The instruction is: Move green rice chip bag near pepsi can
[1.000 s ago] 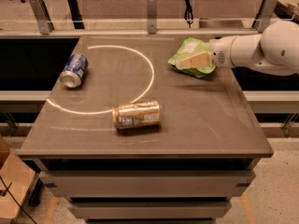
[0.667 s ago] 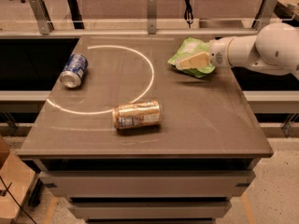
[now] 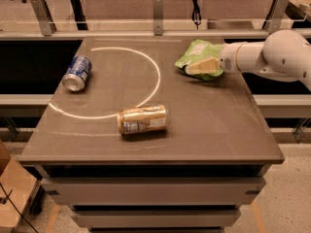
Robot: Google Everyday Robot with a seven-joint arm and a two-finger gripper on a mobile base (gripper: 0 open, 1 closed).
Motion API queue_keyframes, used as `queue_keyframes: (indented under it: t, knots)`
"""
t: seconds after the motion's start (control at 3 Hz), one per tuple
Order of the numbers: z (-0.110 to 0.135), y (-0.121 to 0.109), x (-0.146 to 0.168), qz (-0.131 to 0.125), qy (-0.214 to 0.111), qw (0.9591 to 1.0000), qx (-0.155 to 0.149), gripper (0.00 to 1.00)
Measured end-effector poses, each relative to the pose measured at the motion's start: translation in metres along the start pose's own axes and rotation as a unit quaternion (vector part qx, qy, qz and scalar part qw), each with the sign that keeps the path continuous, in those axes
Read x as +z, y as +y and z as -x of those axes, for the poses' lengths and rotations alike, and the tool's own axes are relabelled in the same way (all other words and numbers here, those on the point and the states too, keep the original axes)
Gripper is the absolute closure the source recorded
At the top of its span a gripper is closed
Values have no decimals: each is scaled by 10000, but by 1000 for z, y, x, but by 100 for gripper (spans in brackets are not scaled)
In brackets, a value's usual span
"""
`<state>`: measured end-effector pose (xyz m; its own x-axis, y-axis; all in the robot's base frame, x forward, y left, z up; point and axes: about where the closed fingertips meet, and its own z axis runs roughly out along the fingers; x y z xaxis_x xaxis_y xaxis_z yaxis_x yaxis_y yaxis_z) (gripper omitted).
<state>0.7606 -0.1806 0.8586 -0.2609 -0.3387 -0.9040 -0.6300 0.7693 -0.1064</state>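
The green rice chip bag, light green and crinkly, is at the table's far right. My gripper reaches in from the right on a white arm. It is open at the bag, with one cream finger lying across the bag's front; the other finger is hidden behind the bag. A shadow shows under the bag's near edge. The pepsi can, blue with a silver top, lies on its side at the table's far left, far from the bag.
A gold-tan can with a white label lies on its side near the middle front. A white arc is marked on the brown tabletop. A rail with metal posts runs behind the table.
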Motion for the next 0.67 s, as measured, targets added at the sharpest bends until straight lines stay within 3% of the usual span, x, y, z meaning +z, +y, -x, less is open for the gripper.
queue_keyframes:
  t: [0.33, 0.67]
  knots:
    - [-5, -6, 2, -125, 4, 9999, -17, 2]
    - [-9, -13, 1, -224, 5, 9997, 42, 54]
